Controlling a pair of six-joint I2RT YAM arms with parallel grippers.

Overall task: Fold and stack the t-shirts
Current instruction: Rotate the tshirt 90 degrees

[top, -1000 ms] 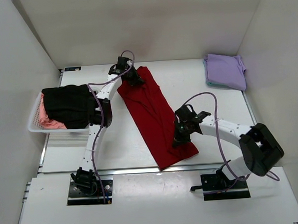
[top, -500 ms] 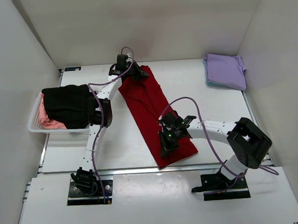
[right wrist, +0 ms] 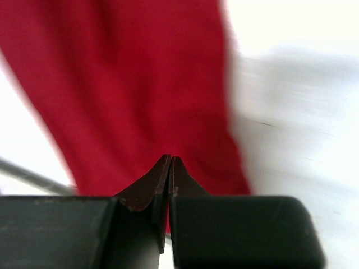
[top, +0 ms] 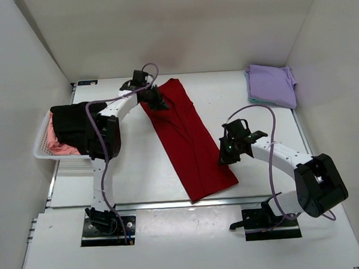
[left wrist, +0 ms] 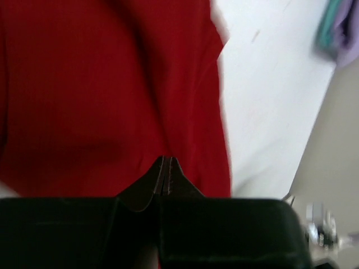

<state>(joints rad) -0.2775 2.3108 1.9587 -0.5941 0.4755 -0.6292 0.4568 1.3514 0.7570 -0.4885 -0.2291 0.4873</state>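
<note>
A: Red t-shirt (top: 189, 140), location?
B: Flat on surface (top: 139, 173), spread across the middle.
A: Left jaws?
B: Pressed shut at far corner; grip on cloth unclear.
A: Right jaws?
B: Shut, at near right edge.

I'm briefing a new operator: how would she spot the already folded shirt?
On the white table, find the far right corner. The lavender t-shirt lies there in a compact fold, apart from the long red t-shirt spread across the middle.
</note>
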